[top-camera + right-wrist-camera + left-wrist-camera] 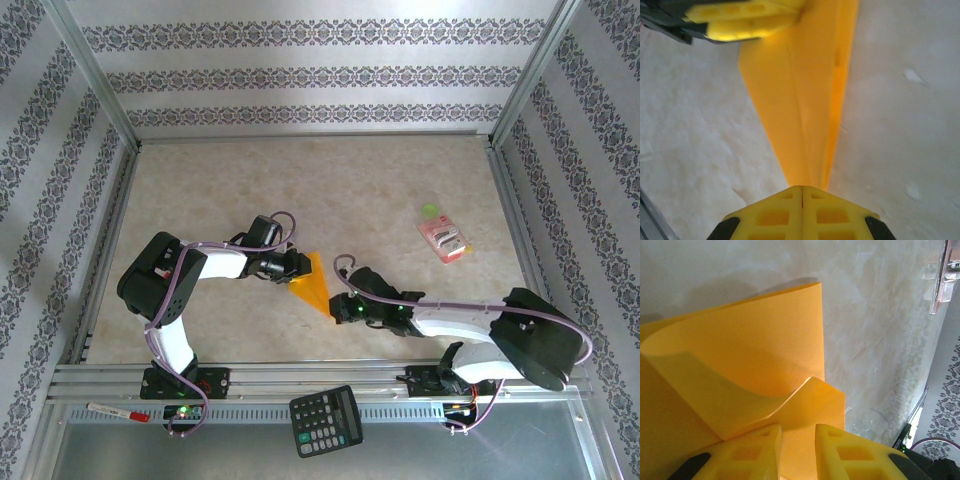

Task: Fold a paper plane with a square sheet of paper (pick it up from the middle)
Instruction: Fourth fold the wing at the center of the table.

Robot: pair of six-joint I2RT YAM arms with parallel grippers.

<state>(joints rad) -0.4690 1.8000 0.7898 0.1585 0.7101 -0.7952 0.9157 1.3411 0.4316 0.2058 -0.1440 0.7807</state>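
- The paper plane (312, 285) is near the middle of the tabletop (300, 180), between the two claws; it is orange-yellow paper folded to a pointed wedge, its wide end towards the left arm and its narrow tip towards the right arm
- The left claw (298, 268) is over the wide end; in the left wrist view the paper plane (755, 350) lies beneath the two yellow fingers (755, 452) of the left claw (797, 429), which stand a little apart with nothing pinched in the gap; one flap curls up and over in a soft bend, not pressed flat
- The right claw (338, 305) is closed on the narrow tip; in the right wrist view the fingers of the right claw (802, 190) meet with no gap, and the paper plane (800, 110) runs out of that seam as a long narrow shape with a crease along its length; the left claw (745, 17) shows at the far end of it
- Whether the lower edge of the paper rests on the tabletop or hangs just above it, I cannot tell
- A pink packet (443, 241) lies flat on the right part of the tabletop, well apart from the paper; its front looks clear (940, 280); what it holds is too small to make out; a small green thing (429, 210) lies just beyond it
- On the metal ledge (520, 440) at the near edge, a black calculator (326, 420) lies tilted between the two arm bases; a red marker (118, 412) lies at the left end
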